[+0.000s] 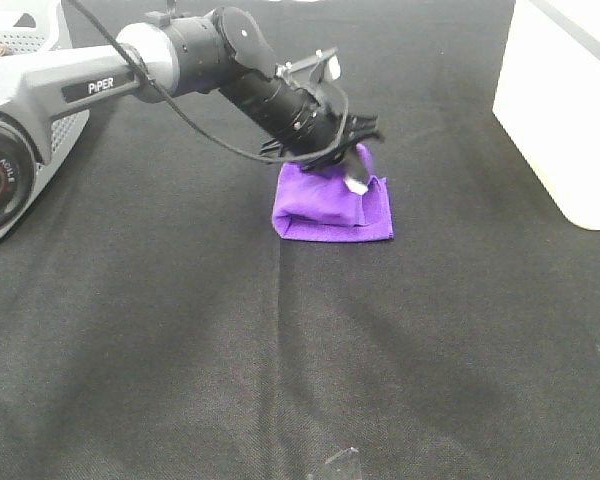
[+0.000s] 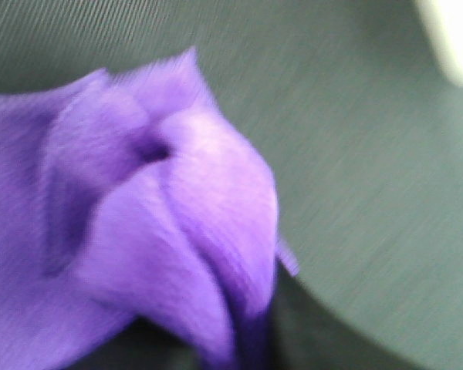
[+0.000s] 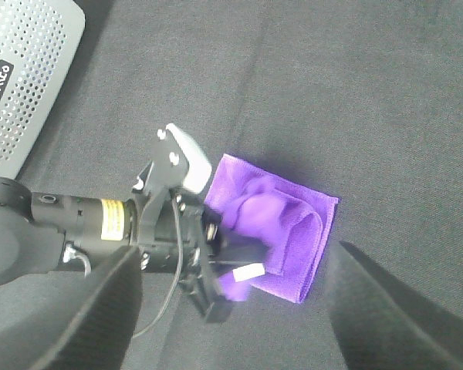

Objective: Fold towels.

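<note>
A table [image 1: 160, 360] covered in black woven cloth fills the scene under soft, even light. A white box [image 1: 565, 100] sits at its far right edge.

The purple towel [image 1: 325, 210] is showing a fuzzy, matt microfibre nap. Beneath it, the black table cover [image 1: 180, 330] is looking like finely woven matt cloth. Beside the towel, the left arm [image 1: 230, 60] is gleaming as smooth black plastic.

Left gripper [image 1: 355, 160] on folded purple towel [image 1: 325, 212]
</note>
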### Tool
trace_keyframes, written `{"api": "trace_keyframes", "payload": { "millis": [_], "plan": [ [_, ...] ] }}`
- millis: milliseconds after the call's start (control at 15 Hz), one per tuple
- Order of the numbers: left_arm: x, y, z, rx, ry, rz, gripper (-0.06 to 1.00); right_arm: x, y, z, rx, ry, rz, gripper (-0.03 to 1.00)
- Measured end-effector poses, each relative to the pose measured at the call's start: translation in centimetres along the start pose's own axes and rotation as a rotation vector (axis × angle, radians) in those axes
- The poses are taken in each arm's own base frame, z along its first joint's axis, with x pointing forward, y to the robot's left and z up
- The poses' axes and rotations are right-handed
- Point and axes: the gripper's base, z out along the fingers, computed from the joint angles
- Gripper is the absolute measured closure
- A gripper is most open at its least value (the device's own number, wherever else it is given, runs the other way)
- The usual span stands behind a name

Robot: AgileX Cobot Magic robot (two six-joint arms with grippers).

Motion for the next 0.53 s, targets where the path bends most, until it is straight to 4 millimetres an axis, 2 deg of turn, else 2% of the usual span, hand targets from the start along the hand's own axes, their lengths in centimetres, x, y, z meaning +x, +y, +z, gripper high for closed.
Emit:
{"api": "trace_keyframes", "payload": {
  "millis": [133,267,533],
  "plan": [
    [-0.6,-1.3,0.4,0.080,-0.091,-0.076,0.43,0.0,0.0,0.0,0.000,0.000,0.000,0.32],
    [-0.7,-2.1,0.5,0.136,-0.115,-0.067,0.36,0.0,0.0,0.0,0.000,0.000,0.000,0.32],
    [-0.8,-2.6,0.4,0.177,-0.140,0.070,0.35,0.0,0.0,0.0,0.000,0.000,0.000,0.32]
  ]
}}
